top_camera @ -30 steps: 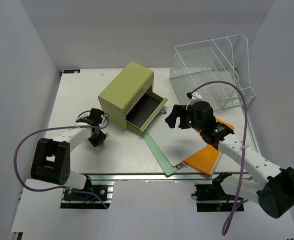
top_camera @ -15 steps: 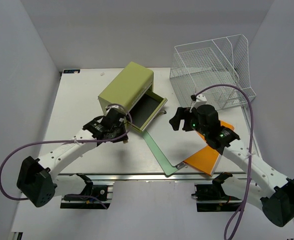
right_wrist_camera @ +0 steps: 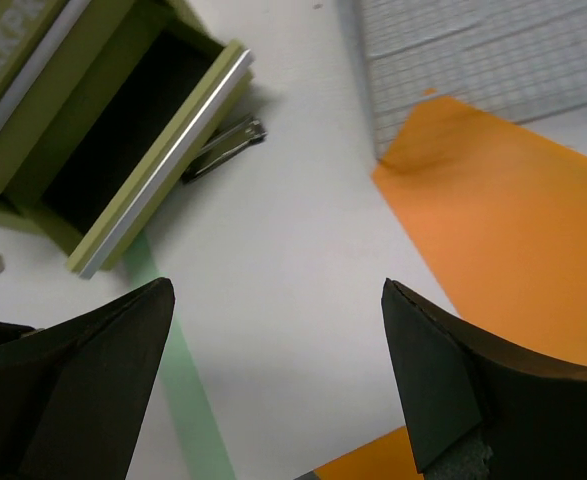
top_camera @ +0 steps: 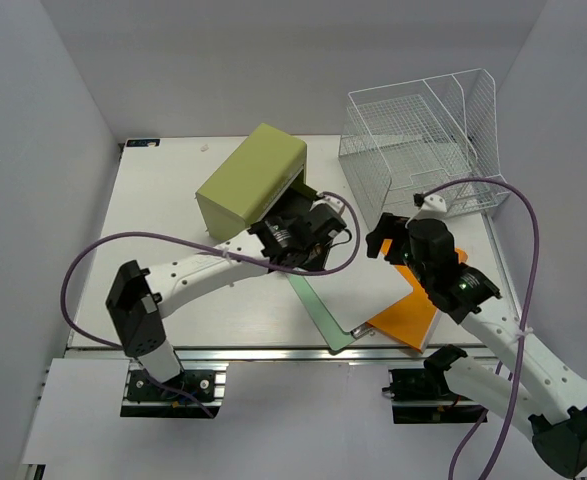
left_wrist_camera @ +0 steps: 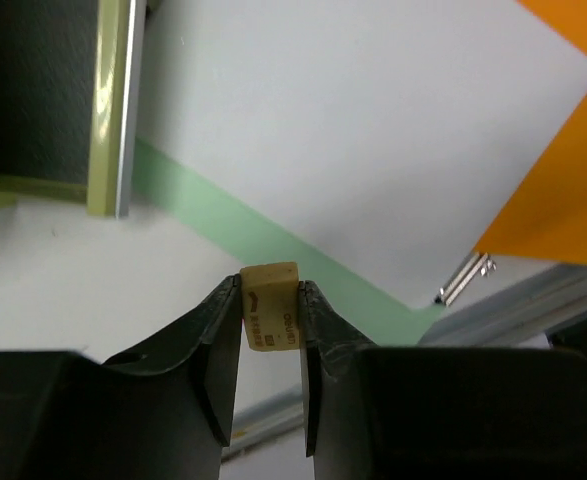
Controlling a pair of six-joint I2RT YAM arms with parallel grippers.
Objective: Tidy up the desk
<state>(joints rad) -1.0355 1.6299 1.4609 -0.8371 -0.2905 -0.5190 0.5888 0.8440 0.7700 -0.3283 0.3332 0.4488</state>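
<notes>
The white desk [top_camera: 153, 220] carries an olive-green drawer box [top_camera: 248, 180] whose drawer [right_wrist_camera: 123, 130] stands pulled out. My left gripper [left_wrist_camera: 270, 300] is shut on a small tan eraser [left_wrist_camera: 270, 310] with print on it. It hovers over the desk just in front of the drawer [left_wrist_camera: 33, 90], beside a green sheet [left_wrist_camera: 273, 240]. From above, the left gripper [top_camera: 311, 240] covers most of the drawer front. My right gripper [right_wrist_camera: 275, 300] hangs open and empty above a white sheet [right_wrist_camera: 303, 400]. In the top view the right gripper [top_camera: 378, 240] is right of the drawer.
A green sheet [top_camera: 313, 300], white sheet [top_camera: 358, 290] and orange sheet [top_camera: 408, 320] overlap at front centre, with a clip [left_wrist_camera: 465, 280] at their corner. Another black clip [right_wrist_camera: 223, 145] lies by the drawer. A white wire rack [top_camera: 413, 150] stands back right.
My left arm has swung from the left of the desk across to the front of the open drawer, with the eraser in its jaws. My right arm has drawn back to the right.
</notes>
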